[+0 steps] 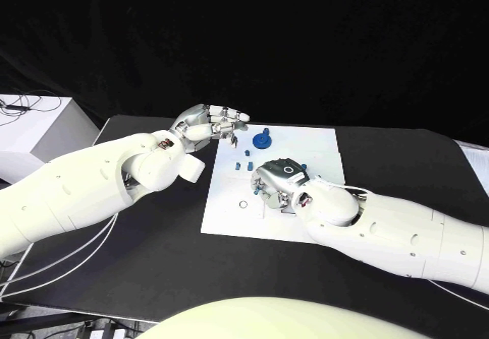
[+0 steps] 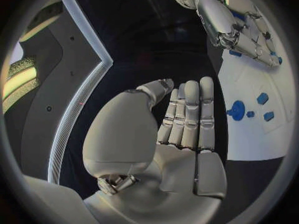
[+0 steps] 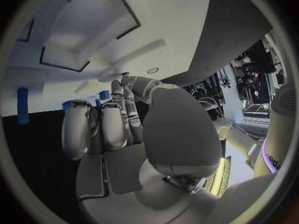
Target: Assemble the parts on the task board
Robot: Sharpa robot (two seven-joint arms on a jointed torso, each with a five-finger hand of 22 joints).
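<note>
Parts lie scattered on the task board (image 1: 306,141), the white plate in the middle of the black table (image 1: 408,169). Largest of them is a round blue part with an upright stem (image 1: 263,139), standing near the board's far edge. Close beside it, toward the robot, sit two small blue pieces (image 1: 242,166), and another small blue piece (image 1: 249,152) lies between them and the round part. A small circle is marked on the board's near left area, apart from the rest.

The right hand (image 1: 277,185) hovers low over the middle of the board, palm down, fingers curled downward; in the right wrist view small blue pieces (image 3: 104,95) show right at its fingertips (image 3: 116,87), but whether it grips one cannot be told.

The left hand (image 1: 211,123) hangs above the board's far left corner, just beside the round part. The left wrist view shows its fingers (image 2: 190,109) straight and side by side, the thumb slightly off, holding nothing.
</note>
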